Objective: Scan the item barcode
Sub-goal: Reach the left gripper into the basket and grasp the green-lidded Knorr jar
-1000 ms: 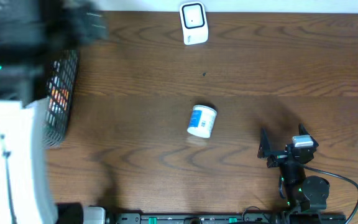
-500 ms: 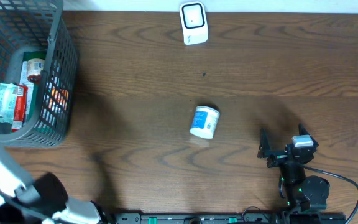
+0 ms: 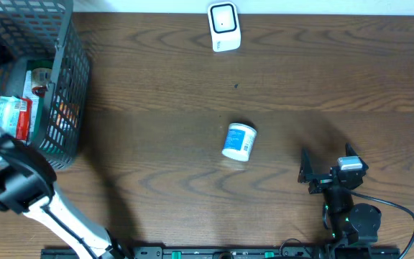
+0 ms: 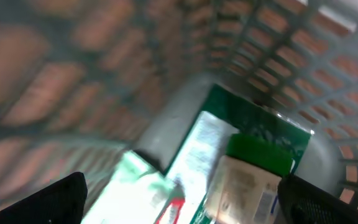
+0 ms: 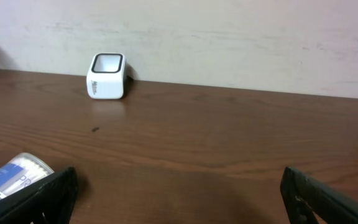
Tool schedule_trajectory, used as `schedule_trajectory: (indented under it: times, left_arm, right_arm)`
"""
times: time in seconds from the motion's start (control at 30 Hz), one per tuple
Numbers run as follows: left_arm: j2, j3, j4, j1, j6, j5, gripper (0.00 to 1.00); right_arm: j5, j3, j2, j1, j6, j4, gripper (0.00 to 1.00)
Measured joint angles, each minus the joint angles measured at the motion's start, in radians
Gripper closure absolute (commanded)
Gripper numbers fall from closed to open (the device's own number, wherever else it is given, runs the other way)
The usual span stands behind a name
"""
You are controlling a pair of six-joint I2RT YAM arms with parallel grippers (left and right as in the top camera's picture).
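The tub (image 3: 237, 142) lay on its side in the middle of the dark wood-grain worktop (image 3: 157, 79), which ran back to a pale wall (image 5: 229, 37). Straight beyond the tub stood the white scanner (image 3: 223, 26). Far left of the tub, a grey basket (image 3: 67, 79) held packets (image 3: 13, 115).

Since a second before, the tub had rolled slightly rightwards. The left arm (image 3: 16, 183) had swung down over the basket.

The left claw (image 4: 188, 202) gaped wide above the packets. The right claw (image 3: 326, 160), right of the tub, stood wide and empty.
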Motion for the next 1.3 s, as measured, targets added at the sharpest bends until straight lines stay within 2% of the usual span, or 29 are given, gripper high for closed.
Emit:
schedule_trajectory:
  times: [0.33, 0.67, 0.77, 0.87, 1.13, 1.3]
  left_arm:
    - [0.182, 0.0, 0.036, -0.052, 0.143, 0.113, 0.02]
    - [0.269, -0.004, 0.033, -0.11, 0.172, 0.078, 0.02]
    - [0.269, -0.004, 0.029, -0.109, 0.172, 0.068, 0.11]
    - [0.269, -0.004, 0.021, -0.109, 0.173, 0.057, 0.3]
    - [0.23, -0.004, 0.019, -0.106, 0.164, 0.045, 0.3]
    - [0.097, -0.007, 0.03, -0.106, 0.13, 0.042, 0.3]
  right_arm:
    - [0.0, 0.0, 0.0, 0.0, 0.0, 0.0, 0.01]
    - [0.0, 0.0, 0.0, 0.0, 0.0, 0.0, 0.01]
    - [0.0, 0.0, 0.0, 0.0, 0.0, 0.0, 0.01]
    - [0.0, 0.0, 0.0, 0.0, 0.0, 0.0, 0.01]
    - [0.0, 0.0, 0.0, 0.0, 0.0, 0.0, 0.01]
    - [0.0, 0.0, 0.0, 0.0, 0.0, 0.0, 0.01]
